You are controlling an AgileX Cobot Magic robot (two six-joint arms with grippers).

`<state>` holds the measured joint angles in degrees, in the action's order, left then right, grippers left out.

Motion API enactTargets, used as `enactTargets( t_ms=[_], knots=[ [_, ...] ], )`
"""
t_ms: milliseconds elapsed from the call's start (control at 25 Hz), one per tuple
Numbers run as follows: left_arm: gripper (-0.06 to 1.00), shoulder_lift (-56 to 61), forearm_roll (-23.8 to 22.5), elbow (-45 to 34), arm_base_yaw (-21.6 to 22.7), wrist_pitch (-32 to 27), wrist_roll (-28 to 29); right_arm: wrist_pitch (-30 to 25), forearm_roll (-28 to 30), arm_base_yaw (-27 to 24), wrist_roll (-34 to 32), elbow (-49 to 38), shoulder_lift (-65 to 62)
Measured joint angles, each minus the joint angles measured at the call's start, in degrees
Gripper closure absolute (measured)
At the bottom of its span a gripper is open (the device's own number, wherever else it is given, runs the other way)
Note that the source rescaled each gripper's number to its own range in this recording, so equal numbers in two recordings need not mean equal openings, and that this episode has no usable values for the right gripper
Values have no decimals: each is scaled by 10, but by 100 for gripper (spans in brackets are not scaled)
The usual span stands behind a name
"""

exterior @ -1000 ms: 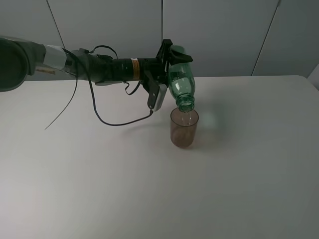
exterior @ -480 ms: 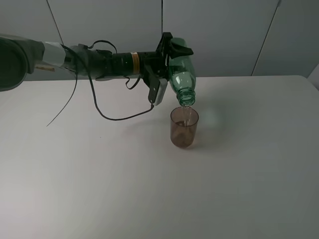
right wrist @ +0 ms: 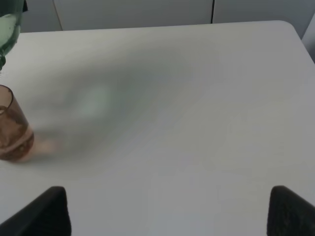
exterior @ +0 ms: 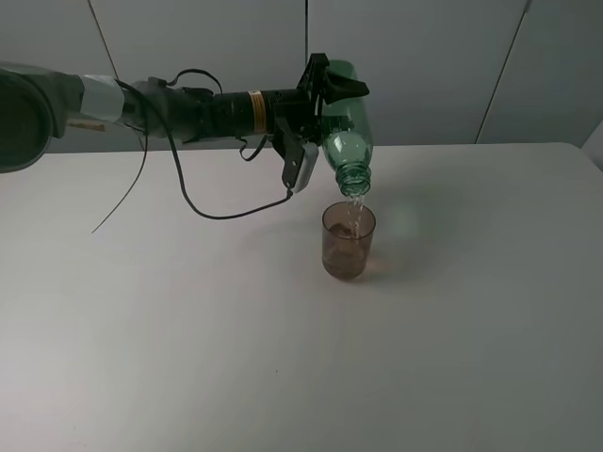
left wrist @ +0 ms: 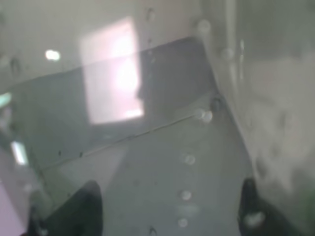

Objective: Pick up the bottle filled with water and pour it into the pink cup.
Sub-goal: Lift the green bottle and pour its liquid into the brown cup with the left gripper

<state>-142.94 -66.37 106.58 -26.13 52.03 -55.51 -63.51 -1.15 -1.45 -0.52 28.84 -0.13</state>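
Note:
My left gripper is shut on the green bottle and holds it tilted steeply, neck down, above the pink cup. A thin stream of water falls from the bottle's mouth into the cup, which stands upright on the white table. In the left wrist view the bottle's wall fills the picture between the two dark fingertips. In the right wrist view the cup and the bottle's edge show far off; my right gripper is open and empty.
A black cable loops down from the left arm to just above the table, left of the cup. The table's back edge meets a grey panelled wall. The right arm does not show in the exterior high view.
The left gripper has lifted the bottle slightly, so its mouth now stands higher above the cup. Water keeps running into the cup.

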Motion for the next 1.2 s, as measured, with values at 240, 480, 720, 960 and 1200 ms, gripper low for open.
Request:
enactTargets(
  t_ms=[240,480,720,960,1200],
  knots=[
    [94,2,-1,10,0,0,-6,0,0,0,-1,0,0],
    [94,2,-24,10,0,0,-26,0,0,0,-1,0,0],
    [94,2,-38,10,0,4,-36,0,0,0,-1,0,0],
    [94,5,-47,10,0,10,-44,0,0,0,-1,0,0],
    [94,23,-66,12,-2,14,-46,0,0,0,-1,0,0]
  ],
)
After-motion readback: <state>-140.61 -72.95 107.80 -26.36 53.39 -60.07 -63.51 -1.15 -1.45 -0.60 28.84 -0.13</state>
